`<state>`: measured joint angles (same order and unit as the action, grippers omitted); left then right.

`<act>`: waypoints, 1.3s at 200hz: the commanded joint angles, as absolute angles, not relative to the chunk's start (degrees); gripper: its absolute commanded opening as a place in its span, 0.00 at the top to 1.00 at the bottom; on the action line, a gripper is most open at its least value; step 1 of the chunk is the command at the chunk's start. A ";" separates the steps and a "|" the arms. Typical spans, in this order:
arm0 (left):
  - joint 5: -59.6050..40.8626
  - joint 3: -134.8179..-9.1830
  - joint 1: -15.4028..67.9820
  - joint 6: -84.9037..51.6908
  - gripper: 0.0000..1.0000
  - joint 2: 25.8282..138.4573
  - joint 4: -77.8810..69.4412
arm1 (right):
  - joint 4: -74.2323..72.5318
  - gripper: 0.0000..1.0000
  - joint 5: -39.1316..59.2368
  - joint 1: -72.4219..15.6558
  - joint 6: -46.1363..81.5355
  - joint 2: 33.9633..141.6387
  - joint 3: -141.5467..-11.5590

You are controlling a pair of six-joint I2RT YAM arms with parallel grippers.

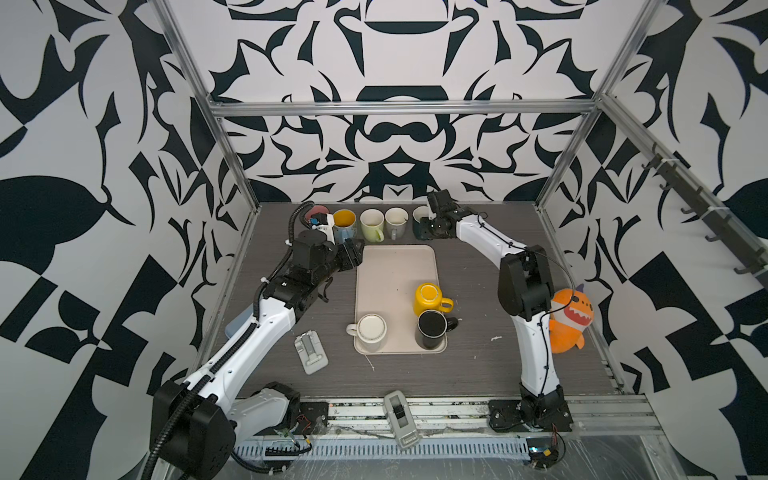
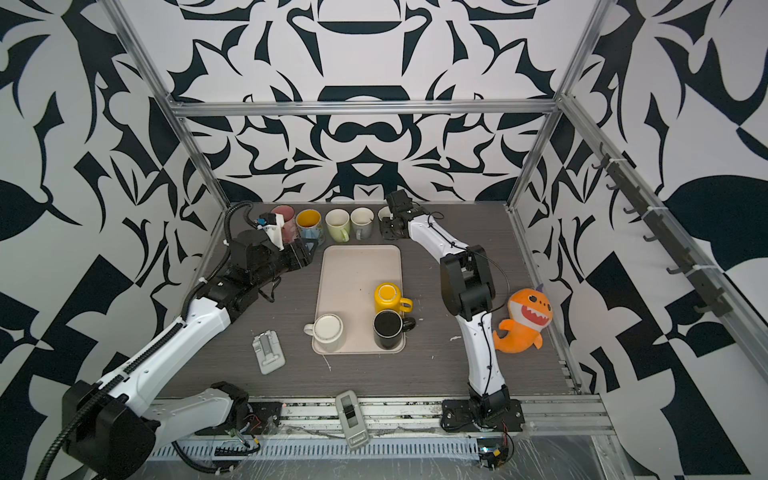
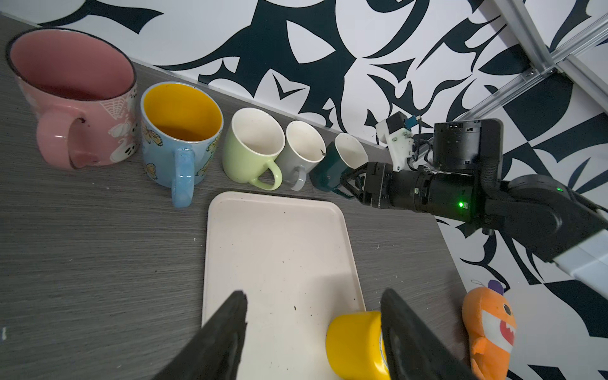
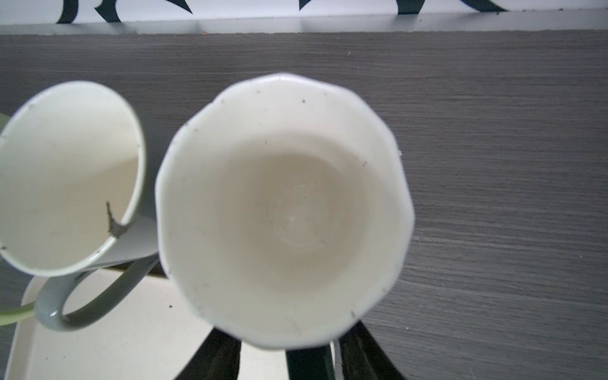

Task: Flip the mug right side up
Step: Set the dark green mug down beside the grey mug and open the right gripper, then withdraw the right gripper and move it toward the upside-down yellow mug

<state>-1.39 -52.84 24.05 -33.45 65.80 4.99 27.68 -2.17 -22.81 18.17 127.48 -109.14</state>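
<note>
In both top views the dark green mug (image 1: 420, 214) (image 2: 385, 213) stands mouth-up at the end of the back row, about one o'clock from the tray (image 1: 395, 270). The grey mug (image 1: 396, 220) is just beside it at nine o'clock, and the right gripper (image 1: 431, 232) sits low at its six o'clock. From the left wrist, the left gripper (image 3: 316, 294) hangs spread and empty over the tray, near an upside-down yellow mug (image 3: 355, 342). From the right wrist, the right gripper's jaws stand parted around the handle (image 4: 309, 362), not pinching it. A crooked withdrawal could hook that handle and knock the mug into its grey neighbour.
</note>
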 commanded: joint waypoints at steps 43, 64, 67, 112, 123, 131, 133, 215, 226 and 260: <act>0.05 -50.85 23.87 -33.85 0.32 62.49 5.37 | 23.44 0.44 -3.42 -22.85 20.02 117.33 -103.22; 2.66 -50.45 23.90 -33.10 0.31 60.82 5.92 | 22.26 0.44 -3.78 -22.85 19.97 113.30 -99.31; 3.02 -50.41 23.91 -32.99 0.31 60.67 6.05 | 22.16 0.44 -3.66 -22.85 19.95 112.62 -98.68; 5.95 -50.71 23.84 -32.08 0.30 58.86 8.17 | 21.92 0.44 -2.65 -23.72 20.03 101.20 -89.62; 6.29 -50.71 23.89 -32.14 0.30 58.57 8.43 | 22.52 0.44 -2.74 -23.89 20.07 98.12 -87.26; 6.41 -50.70 23.88 -32.26 0.30 58.53 8.60 | 23.26 0.44 -2.95 -23.99 20.17 95.86 -85.50; 6.48 -50.71 23.86 -32.26 0.30 58.53 8.68 | 23.48 0.44 -3.02 -23.99 20.29 95.11 -85.14; 7.56 -50.13 23.88 -34.43 0.30 58.78 9.33 | 36.87 0.41 -2.11 -27.28 31.08 75.62 -70.05; 7.56 -49.90 23.85 -34.78 0.30 58.62 9.14 | 37.01 0.41 -0.20 -27.50 34.21 73.78 -66.80; 7.56 -49.18 23.84 -35.50 0.30 58.09 9.16 | 33.48 0.41 4.37 -28.87 44.44 68.27 -57.15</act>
